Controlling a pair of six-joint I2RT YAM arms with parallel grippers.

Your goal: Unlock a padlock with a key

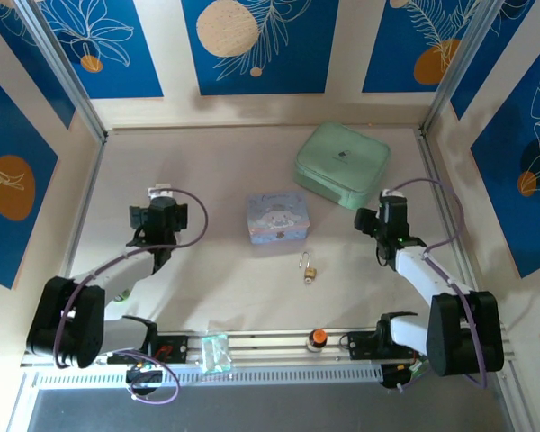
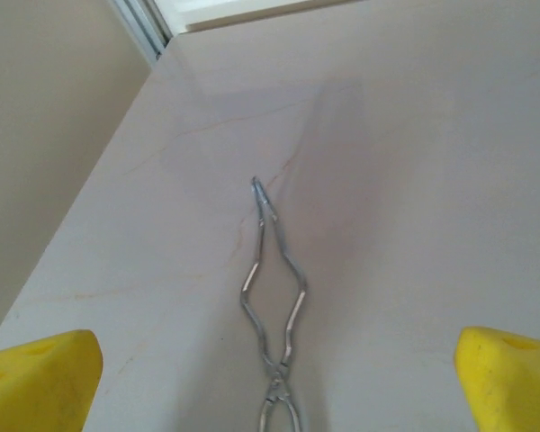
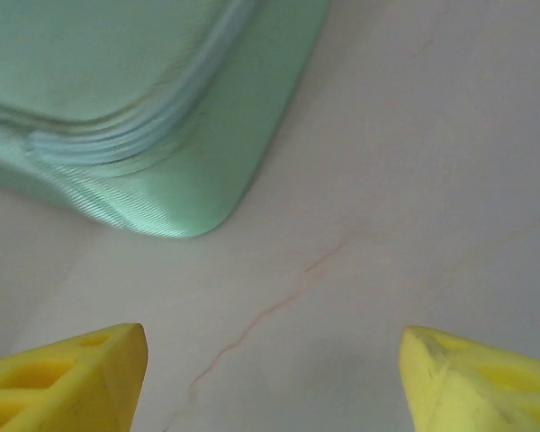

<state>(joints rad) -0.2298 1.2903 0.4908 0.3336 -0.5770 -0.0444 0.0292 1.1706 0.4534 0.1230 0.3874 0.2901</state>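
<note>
Orange knob (image 1: 318,337): one, on the near rail, well nearer than the blue box (image 1: 277,218) and a little to its right.
Clear plastic piece (image 1: 216,351): one, on the same rail, nearer than the box and to its left.
Padlock (image 1: 308,268): one, lying on the table (image 1: 207,270) near the box's near right corner, apart from both grippers.
Left gripper (image 1: 162,193): one, well left of the box; jaws spread wide, holding nothing.
Tongs (image 2: 260,196): one pair, flat on the table, running away from the gap of the left gripper (image 2: 274,382).
Right gripper (image 1: 391,202): one, well right of the box; in its wrist view (image 3: 270,378) the jaws stand apart over bare table.
Green case (image 1: 342,165): one, beyond the box to its right, its corner just ahead of the right gripper.
</note>
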